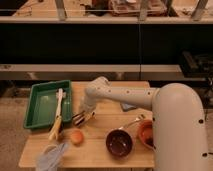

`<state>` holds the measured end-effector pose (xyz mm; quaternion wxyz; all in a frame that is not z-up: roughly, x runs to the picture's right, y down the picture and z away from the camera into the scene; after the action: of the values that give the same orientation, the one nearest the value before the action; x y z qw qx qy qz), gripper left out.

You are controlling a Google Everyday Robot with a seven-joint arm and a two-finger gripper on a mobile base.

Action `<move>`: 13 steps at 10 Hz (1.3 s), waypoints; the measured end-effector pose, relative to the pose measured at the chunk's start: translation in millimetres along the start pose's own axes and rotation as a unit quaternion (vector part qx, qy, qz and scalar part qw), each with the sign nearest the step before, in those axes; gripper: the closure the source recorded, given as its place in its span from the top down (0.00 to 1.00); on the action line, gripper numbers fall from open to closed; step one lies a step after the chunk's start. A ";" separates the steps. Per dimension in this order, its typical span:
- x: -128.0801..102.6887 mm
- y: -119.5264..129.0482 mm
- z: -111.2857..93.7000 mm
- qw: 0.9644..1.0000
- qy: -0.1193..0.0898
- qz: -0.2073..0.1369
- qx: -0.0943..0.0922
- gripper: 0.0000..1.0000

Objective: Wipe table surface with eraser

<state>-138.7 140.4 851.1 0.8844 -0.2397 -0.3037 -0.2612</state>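
My gripper is low over the wooden table, just right of the green tray. It is shut on a small dark eraser that it presses down on the tabletop. The white arm reaches in from the right across the middle of the table. The fingers are mostly hidden behind the eraser and the wrist.
A brush with a yellow handle lies over the tray's front right corner. An orange, a dark bowl, a red bowl, a spoon and a crumpled cloth sit along the front. A blue item shows under the arm.
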 end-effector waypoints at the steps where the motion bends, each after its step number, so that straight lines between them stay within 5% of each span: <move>1: -2.1 4.0 -3.2 1.000 -0.002 0.001 -0.002 0.00; 4: 14.0 34.7 -29.1 1.000 0.010 0.019 -0.006 0.00; 9: 85.5 118.5 -81.1 0.995 0.053 0.080 -0.024 0.00; 13: 124.6 110.2 -88.6 0.993 0.061 0.097 -0.001 0.00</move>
<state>49.3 131.9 842.4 0.9224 -0.2522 -0.2240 -0.1881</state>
